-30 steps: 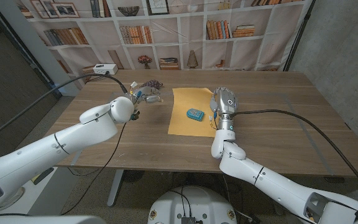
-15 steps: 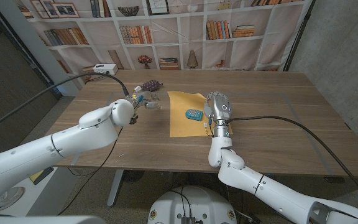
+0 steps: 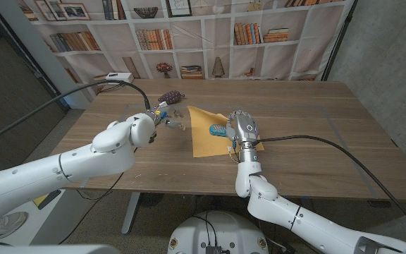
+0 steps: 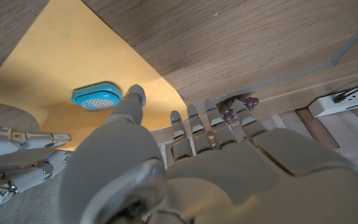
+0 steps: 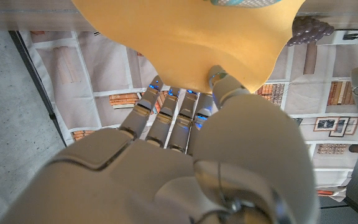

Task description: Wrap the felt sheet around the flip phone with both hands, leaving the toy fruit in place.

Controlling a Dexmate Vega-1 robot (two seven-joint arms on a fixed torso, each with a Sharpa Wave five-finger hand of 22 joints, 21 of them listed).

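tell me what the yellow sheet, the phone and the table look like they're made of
Sheet: soft matte felt or similar fabric, it seems; no shine, and its edge bends up limply where the right hand lifts it.
Phone: probably hard plastic, teal, with a smooth rounded shell and a dotted grille face.
Table: wood or wood-look laminate, with brown grain in plank strips and a dull finish.

Both arms are glossy white with rounded shells and ball-like joints, each trailed by a black cable. The left robot hand (image 3: 166, 117) and right robot hand (image 3: 241, 129) are silvery grey, with small blue lights on the fingers (image 5: 160, 109).
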